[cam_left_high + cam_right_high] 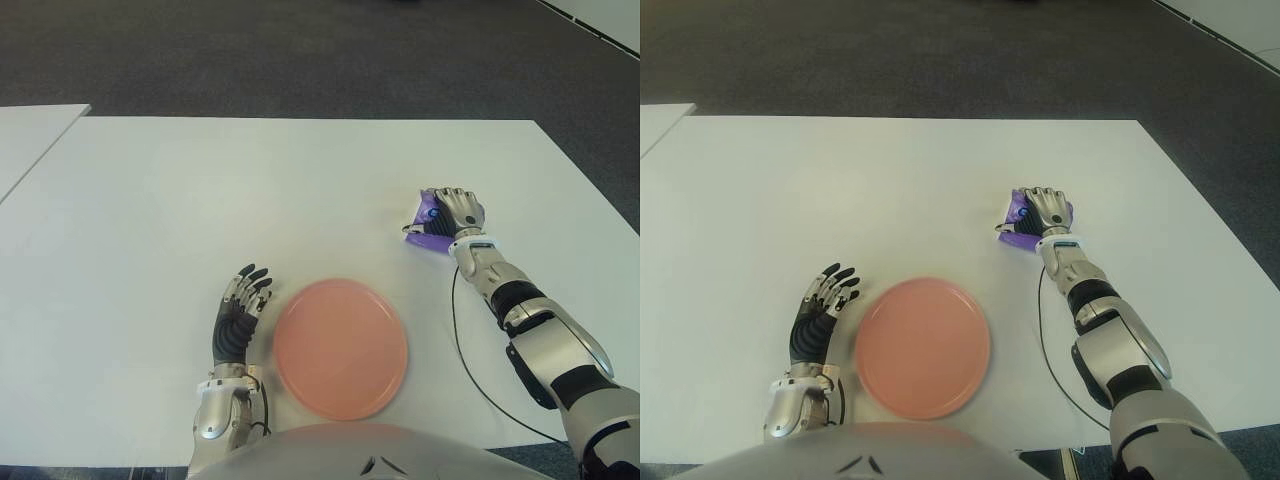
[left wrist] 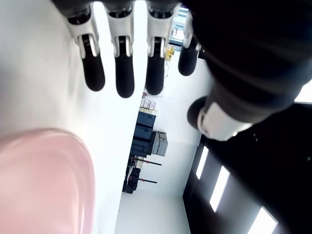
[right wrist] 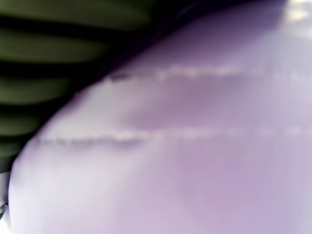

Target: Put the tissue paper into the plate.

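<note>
Purple tissue pack [image 1: 428,226] sits under your right hand [image 1: 457,211], whose fingers curl over and grip it on the white table [image 1: 300,190], well right of the pink plate [image 1: 340,348]. Your left hand [image 1: 238,318] shows beside the plate's left edge, fingers spread, empty.

A white table [image 1: 200,190] fills most of the view, with dark grey carpet [image 1: 300,50] beyond its far edge. The corner of a second white table [image 1: 30,135] shows just to the left, a narrow gap between them. A thin black cable [image 1: 470,360] lies across the table's right part.
</note>
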Action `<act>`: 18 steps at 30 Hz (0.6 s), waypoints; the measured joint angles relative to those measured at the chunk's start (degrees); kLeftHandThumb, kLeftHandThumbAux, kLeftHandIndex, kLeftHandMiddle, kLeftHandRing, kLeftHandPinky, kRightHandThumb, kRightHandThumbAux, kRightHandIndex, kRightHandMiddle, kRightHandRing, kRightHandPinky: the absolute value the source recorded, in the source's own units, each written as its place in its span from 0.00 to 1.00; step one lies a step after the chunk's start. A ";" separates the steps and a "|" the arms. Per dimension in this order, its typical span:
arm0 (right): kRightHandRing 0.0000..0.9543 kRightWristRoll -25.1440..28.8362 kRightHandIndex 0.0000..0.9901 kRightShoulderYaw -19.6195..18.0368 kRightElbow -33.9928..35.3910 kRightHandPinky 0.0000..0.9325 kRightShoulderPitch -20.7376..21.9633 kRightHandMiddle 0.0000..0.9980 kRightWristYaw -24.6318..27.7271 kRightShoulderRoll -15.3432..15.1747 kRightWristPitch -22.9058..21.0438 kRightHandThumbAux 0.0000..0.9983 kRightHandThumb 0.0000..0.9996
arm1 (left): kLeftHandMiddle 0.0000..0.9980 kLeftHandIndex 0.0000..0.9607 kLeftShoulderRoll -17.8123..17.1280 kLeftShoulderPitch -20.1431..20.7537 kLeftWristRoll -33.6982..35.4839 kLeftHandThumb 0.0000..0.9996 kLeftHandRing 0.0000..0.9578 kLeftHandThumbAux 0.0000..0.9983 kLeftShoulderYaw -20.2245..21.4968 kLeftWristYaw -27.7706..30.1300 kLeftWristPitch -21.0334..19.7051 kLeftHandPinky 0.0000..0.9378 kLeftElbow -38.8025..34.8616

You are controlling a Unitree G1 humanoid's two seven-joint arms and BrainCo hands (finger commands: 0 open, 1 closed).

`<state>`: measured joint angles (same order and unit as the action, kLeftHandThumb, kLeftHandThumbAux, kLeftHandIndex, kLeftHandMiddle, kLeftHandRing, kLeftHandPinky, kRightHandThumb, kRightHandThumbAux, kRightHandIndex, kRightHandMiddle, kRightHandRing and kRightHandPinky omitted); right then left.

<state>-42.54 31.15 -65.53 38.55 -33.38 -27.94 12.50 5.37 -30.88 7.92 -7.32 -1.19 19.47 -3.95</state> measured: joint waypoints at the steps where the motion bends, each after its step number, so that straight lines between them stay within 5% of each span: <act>1: 0.68 -0.01 0.44 -0.02 0.00 0.67 -0.04 0.69 -0.18 0.01 0.00 0.73 0.70 | 0.25 0.19 0.00 0.00 -0.01 0.29 0.28 0.68 0.04 0.00 0.09 0.28 0.04; 18: 0.69 0.08 0.44 -0.79 0.60 0.67 -0.12 0.70 -3.02 -0.32 0.11 0.72 0.70 | 0.26 0.19 0.12 -0.18 -0.11 0.34 0.28 0.68 0.19 -0.06 0.32 0.29 0.13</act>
<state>-42.45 30.36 -64.92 38.43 -36.40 -28.26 12.61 5.50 -31.06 7.81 -7.13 -1.25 19.79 -3.81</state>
